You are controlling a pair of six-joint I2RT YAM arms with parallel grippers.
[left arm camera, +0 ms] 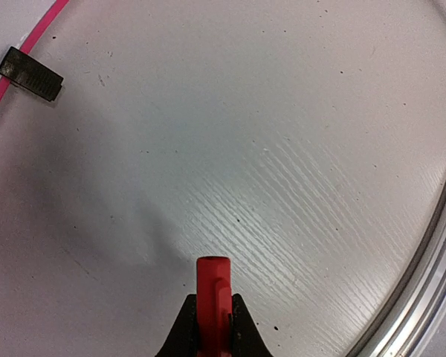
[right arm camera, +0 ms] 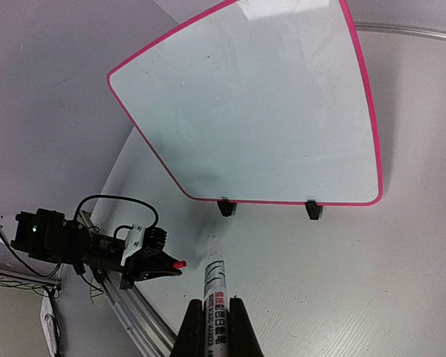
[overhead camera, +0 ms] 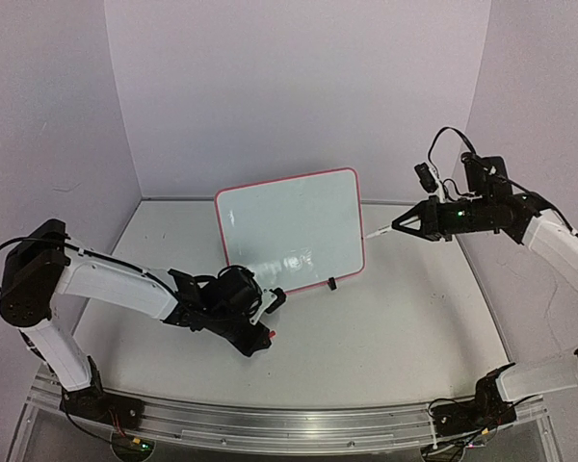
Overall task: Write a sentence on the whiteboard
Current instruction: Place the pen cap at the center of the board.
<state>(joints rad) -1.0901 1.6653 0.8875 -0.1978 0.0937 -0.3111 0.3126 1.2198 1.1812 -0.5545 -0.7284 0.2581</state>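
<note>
Right gripper [overhead camera: 397, 227] is clamped tight on a white plastic marker [right arm camera: 214, 286] with a printed label. The bare tip points at the right edge of the small rectangular glossy whiteboard [overhead camera: 291, 231], near it but apart, at roughly mid-height of the board. That pink-rimmed whiteboard stands upright mid-table on two small black feet [right arm camera: 225, 208], leaning back slightly, its face plain white with only glare on it. Left gripper [overhead camera: 270, 306] is closed on a short red plastic cap [left arm camera: 212, 286] and sits low over the table just in front of the board's lower left corner. In the top view it covers that corner; the right wrist view shows it standing apart from the board. The left arm lies stretched along the table, front-left of the board. Under the board is a white wood-grain tabletop [left arm camera: 282, 149]. A curved aluminium rail [overhead camera: 299, 423] runs along the edge on the near side of the board, with pale lilac walls [overhead camera: 299, 87] close behind it.
</note>
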